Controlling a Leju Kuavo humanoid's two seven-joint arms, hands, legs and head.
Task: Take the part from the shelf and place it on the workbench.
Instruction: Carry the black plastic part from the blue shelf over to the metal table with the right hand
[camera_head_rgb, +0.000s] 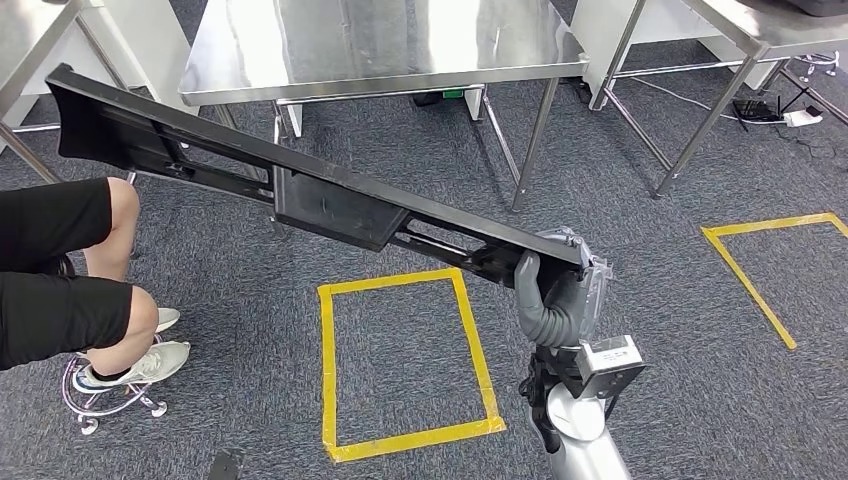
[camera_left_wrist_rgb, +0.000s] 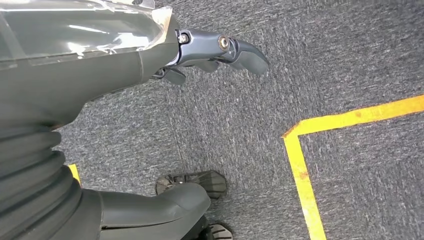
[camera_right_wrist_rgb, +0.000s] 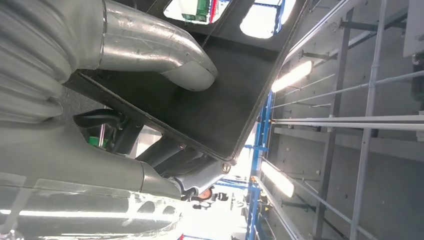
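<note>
A long black plastic part (camera_head_rgb: 300, 190) slants across the head view from upper left down to the right. My right hand (camera_head_rgb: 560, 290) grips its lower right end from beneath, thumb on the near edge. Close up in the right wrist view, the thumb (camera_right_wrist_rgb: 165, 55) presses on the part's flat black panel (camera_right_wrist_rgb: 225, 100) while the fingers (camera_right_wrist_rgb: 195, 172) wrap its other side. My left hand (camera_left_wrist_rgb: 210, 55) hangs over the grey carpet, fingers loosely curled and holding nothing. The steel workbench (camera_head_rgb: 380, 45) stands ahead at the top of the head view.
A seated person (camera_head_rgb: 70, 270) is at the left, legs close under the part's far end. Yellow tape rectangles (camera_head_rgb: 400, 360) mark the carpet; another tape outline (camera_head_rgb: 770, 270) lies at the right. More steel tables (camera_head_rgb: 720, 30) stand at the upper right and upper left.
</note>
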